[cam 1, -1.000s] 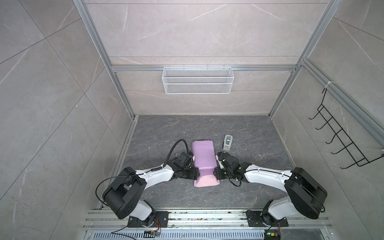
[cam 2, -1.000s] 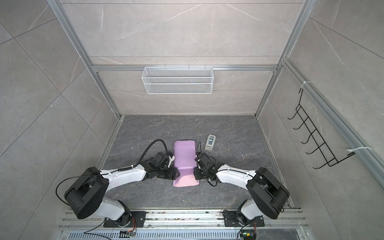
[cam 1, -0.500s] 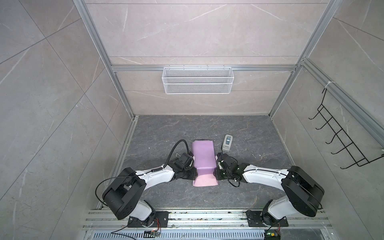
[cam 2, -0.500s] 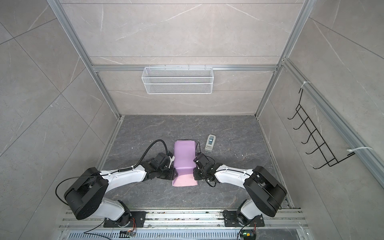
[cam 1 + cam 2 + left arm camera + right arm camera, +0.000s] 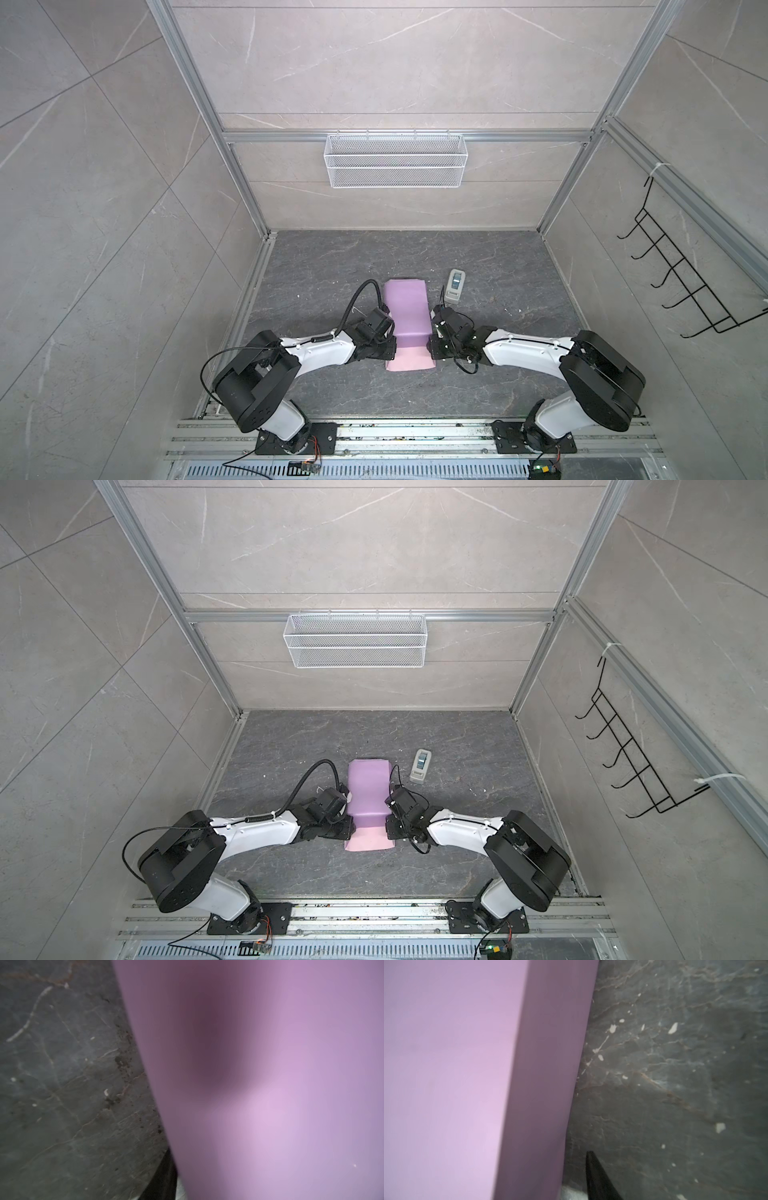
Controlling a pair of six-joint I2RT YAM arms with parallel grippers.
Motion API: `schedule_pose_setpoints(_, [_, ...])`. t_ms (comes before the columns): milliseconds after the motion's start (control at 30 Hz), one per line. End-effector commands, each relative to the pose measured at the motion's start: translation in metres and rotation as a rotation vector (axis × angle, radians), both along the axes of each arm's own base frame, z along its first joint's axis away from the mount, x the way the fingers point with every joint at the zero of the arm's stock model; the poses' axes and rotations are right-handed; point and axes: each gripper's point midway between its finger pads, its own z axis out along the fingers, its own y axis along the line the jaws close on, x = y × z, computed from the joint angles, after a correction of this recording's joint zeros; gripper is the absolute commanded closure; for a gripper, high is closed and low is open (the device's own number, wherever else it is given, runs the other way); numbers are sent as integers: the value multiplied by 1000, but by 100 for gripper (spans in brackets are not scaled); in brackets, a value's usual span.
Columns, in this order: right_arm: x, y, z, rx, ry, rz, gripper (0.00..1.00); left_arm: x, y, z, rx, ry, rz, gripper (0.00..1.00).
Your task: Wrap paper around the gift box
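Observation:
The paper lies draped lilac side up over a box shape on the floor, and a pale pink flap spreads flat at its near end. The gift box is hidden under the paper. My left gripper sits against the paper's left side at the fold. My right gripper sits against the right side. In each wrist view, lilac paper fills half the frame and only one dark finger shows beside it.
A small grey-white device lies on the dark stone floor just right of the paper's far end. A white wire basket hangs on the back wall. A black hook rack is on the right wall.
Both grippers have drawn slightly closer to the paper's sides, the right arm shifting a little left. The pink flap has edged slightly left.

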Motion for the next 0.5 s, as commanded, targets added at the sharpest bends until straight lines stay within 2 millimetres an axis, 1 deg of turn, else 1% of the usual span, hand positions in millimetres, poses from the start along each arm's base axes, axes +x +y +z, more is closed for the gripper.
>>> schedule_pose_setpoints(0, [5, 2, 0, -12, -8, -23, 68, 9, -1, 2, 10, -18, 51, 78])
schedule_pose_setpoints(467, [4, 2, -1, -18, -1, -36, 70, 4, -5, -3, 12, 6, 75, 91])
